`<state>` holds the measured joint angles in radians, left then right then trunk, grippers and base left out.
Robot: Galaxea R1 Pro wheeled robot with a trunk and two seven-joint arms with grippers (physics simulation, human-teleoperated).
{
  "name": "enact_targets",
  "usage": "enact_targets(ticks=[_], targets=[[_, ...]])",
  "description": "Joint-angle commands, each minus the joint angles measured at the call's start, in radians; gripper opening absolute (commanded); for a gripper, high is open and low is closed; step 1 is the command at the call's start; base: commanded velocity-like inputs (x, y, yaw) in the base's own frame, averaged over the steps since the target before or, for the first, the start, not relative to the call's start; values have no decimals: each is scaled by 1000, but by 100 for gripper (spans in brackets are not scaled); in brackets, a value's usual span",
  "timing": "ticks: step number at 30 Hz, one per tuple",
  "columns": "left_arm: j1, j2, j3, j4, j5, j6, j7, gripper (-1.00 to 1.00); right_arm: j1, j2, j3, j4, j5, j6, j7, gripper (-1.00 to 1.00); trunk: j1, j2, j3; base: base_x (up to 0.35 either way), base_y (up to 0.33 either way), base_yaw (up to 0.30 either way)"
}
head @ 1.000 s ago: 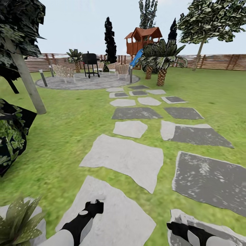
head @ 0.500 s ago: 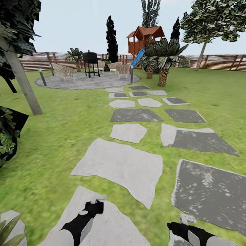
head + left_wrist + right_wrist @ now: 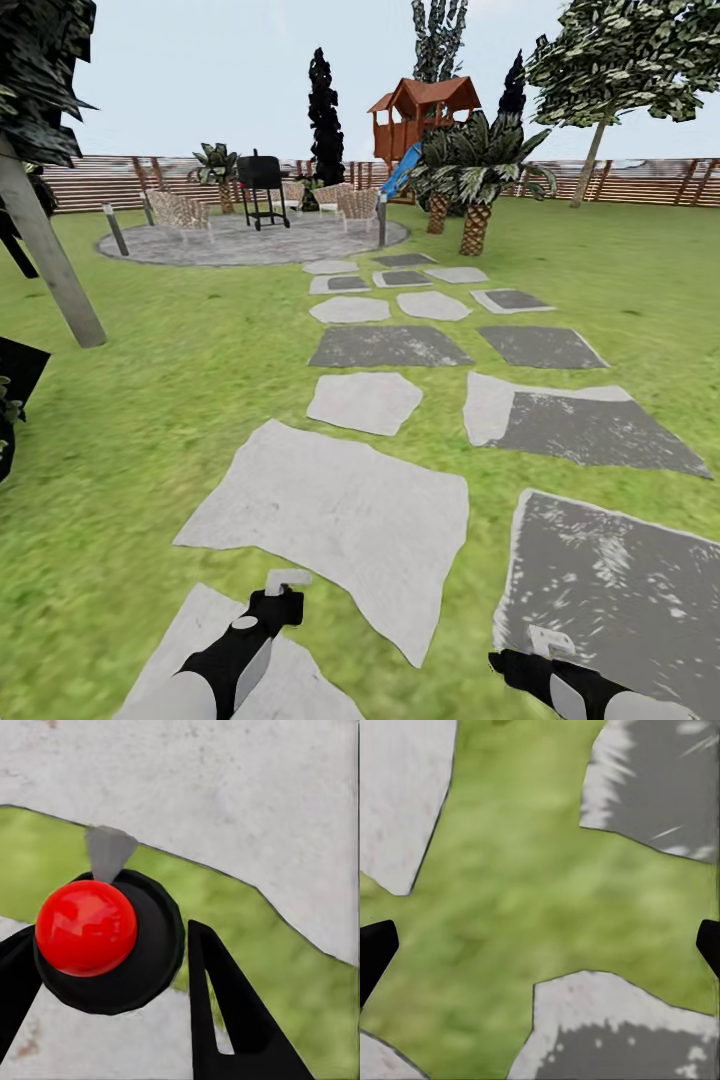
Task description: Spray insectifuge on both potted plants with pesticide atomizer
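Left wrist: black, red-domed atomizer (image 3: 105,937), between fingers (image 3: 225,1012).

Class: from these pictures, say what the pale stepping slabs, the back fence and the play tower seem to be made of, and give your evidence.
Pale grey stepping slabs: stone, probably; matt, mottled, irregular edges.
Brown slatted fence: seemingly wood; horizontal boards on posts.
Red-brown play tower: likely wood; its blue slide looks smooth, perhaps plastic.

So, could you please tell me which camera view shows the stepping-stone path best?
The head view: the stepping stones run from the robot to the round paved patch. The left wrist view catches two pale slabs split by grass; the right wrist view shows slab corners around grass.
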<state>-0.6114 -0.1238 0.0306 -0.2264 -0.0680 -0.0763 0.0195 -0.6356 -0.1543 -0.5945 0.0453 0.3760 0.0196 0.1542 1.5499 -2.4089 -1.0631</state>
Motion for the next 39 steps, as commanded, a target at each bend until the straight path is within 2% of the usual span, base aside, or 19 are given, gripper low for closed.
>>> enact_targets(ticks=[1,10,39], targets=[[-1,-1,3,1,-7,-3,2,-100,-1,-1,-9,1,8,2,2,100,0,0,-1,316,-186,0],[-1,-2,3,2,-7,-3,2,-100,-1,-1,-10,1,8,2,1,100,0,0,-1,316,-184,36],[-1,-2,3,2,-6,-3,0,-100,-1,-1,-10,1,8,2,1,100,0,0,-1,318,-155,252]])
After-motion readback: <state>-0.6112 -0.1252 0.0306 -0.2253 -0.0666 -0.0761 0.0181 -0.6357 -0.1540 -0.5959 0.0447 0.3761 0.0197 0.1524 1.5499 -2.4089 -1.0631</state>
